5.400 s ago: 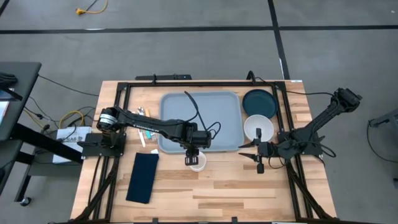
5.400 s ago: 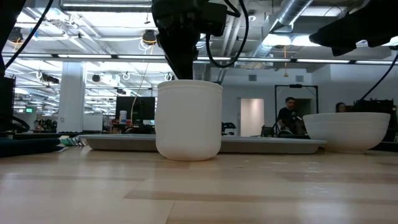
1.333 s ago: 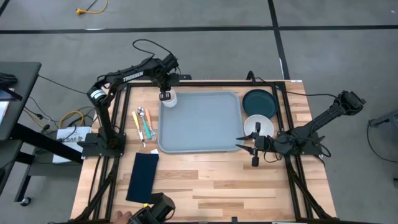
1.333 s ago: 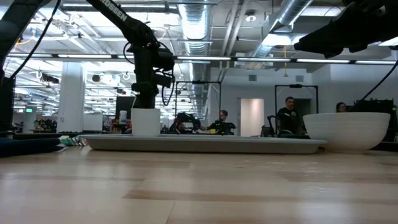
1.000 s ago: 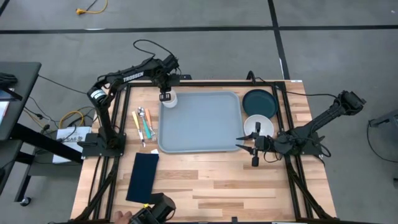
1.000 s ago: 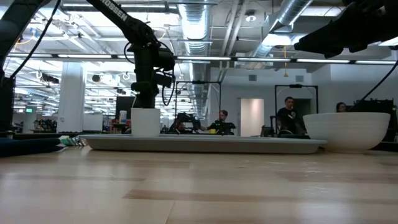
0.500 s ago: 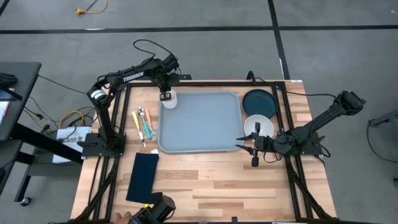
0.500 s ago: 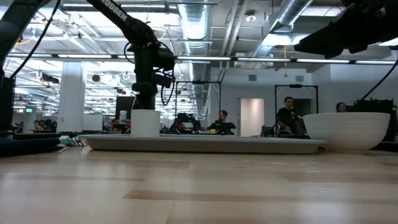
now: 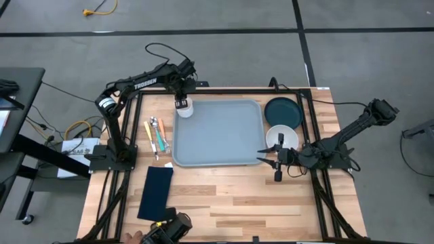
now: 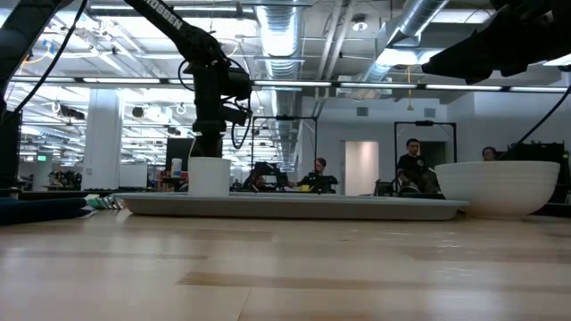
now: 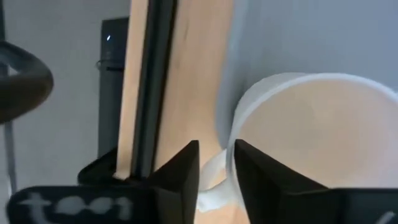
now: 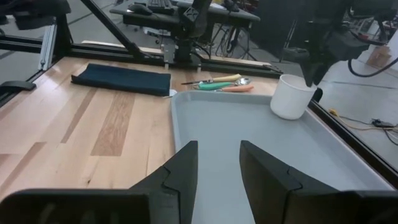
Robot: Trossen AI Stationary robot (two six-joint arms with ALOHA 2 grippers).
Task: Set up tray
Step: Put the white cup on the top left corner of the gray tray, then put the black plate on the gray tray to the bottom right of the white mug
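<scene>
The grey-blue tray (image 9: 217, 132) lies flat on the table's far middle. A white cup (image 9: 184, 109) stands upright on the tray's far left corner. My left gripper (image 9: 181, 103) points down over the cup, open. In the left wrist view its fingers (image 11: 180, 171) stand astride the cup's rim (image 11: 239, 118), one inside and one outside. My right gripper (image 9: 278, 166) waits open at the tray's right near corner, beside a white bowl (image 9: 281, 139), with nothing between its fingers. My left gripper comes at the cup from above, with the cup's wall (image 11: 214, 180) in the gap between its two fingers. I cannot tell whether either finger touches the wall. The cup stands upright on the tray's floor.
A dark teal plate (image 9: 283, 111) sits past the bowl at the far right. Cutlery (image 9: 156, 135) lies left of the tray, and a navy napkin (image 9: 155, 192) lies nearer on the left. A dark device (image 9: 169, 230) pokes in at the near edge.
My left gripper has moved across the table and is opening at the cup's rim. The cup has been moved to the tray's far left corner.
</scene>
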